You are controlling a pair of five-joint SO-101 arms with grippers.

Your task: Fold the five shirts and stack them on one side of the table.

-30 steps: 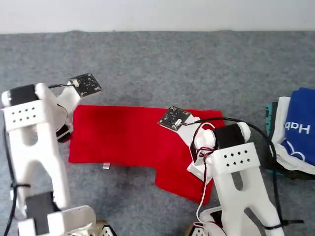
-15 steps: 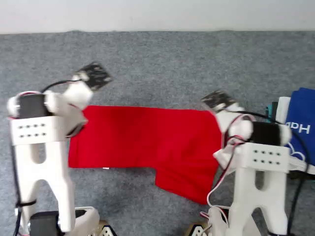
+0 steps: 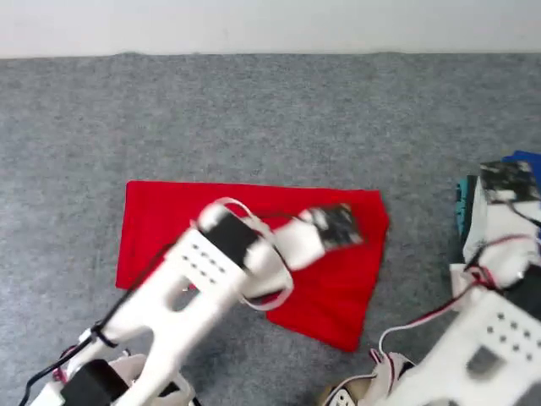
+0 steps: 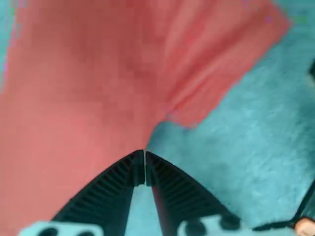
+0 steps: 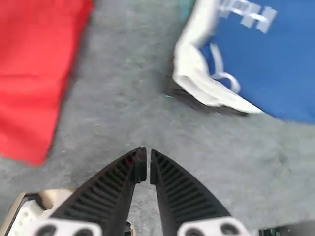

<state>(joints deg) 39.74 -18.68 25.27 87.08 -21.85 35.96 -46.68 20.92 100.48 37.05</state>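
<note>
Flat red cloth shirt [image 3: 161,222] at the centre of the grey worktop [image 3: 254,110]; blue-topped stack of folded shirts [image 5: 275,64] at 3 o'clock.
The left hand [image 4: 139,169] is closed and empty over the shirt's edge; the right hand [image 5: 143,167] is closed and empty beside the stack.

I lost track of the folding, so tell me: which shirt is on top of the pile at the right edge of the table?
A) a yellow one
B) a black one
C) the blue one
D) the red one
C: the blue shirt with white print lies on top of the pile, while the red shirt lies spread out apart from it.
</note>
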